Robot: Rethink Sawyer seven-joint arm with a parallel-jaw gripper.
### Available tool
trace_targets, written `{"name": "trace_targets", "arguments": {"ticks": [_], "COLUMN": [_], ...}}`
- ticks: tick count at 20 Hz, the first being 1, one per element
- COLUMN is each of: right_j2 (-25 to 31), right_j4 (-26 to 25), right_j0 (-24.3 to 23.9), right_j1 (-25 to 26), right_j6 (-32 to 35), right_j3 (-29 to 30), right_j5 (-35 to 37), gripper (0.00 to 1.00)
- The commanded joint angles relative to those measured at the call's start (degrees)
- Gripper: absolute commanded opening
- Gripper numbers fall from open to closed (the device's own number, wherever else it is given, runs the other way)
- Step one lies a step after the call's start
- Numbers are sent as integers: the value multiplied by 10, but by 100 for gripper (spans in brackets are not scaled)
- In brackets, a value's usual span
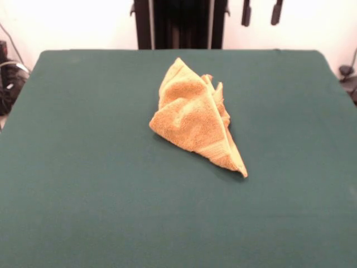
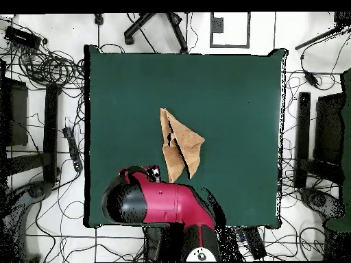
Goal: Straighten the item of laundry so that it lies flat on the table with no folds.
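Plain white wall (image 1: 72, 25) behind, brightly and evenly lit. Pale tiled floor (image 2: 41, 233) all round, strewn with tangled black cables (image 2: 51, 68). Dark racks (image 2: 14, 123) at left and right in the overhead view. Black star-shaped chair base (image 2: 154, 24) at the top, beside a white square floor panel with a dark frame (image 2: 230, 29).

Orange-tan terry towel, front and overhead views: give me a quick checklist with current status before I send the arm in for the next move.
1. Orange-tan terry towel flat, no folds: not ok, bunched into a peaked, triangular heap.
2. Towel fully on the dark green felt table, away from edges: ok.
3. Graspable corner exposed: ok, one pointed tip lies flat on the felt.
4. Gripper clear of the towel: ok, raised at the robot's side of the table.
5. Gripper open: ok, fingers apart.
6. White tag located: cannot tell.
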Motion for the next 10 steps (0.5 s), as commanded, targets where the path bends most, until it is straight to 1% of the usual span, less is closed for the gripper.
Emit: {"name": "trace_targets", "arguments": {"ticks": [1,5,8,10], "right_j2": [6,2,5,-5], "right_j4": [-17,-13,-10,-10], "right_j0": [-2,2,-4,0], "right_j1": [-13,-11,-13,-14], "right_j6": [67,67,64,77], "right_j3": [1,-13,-8,-1], "right_j5": [29,70,73,66], "gripper": [100,100,100,100]}}
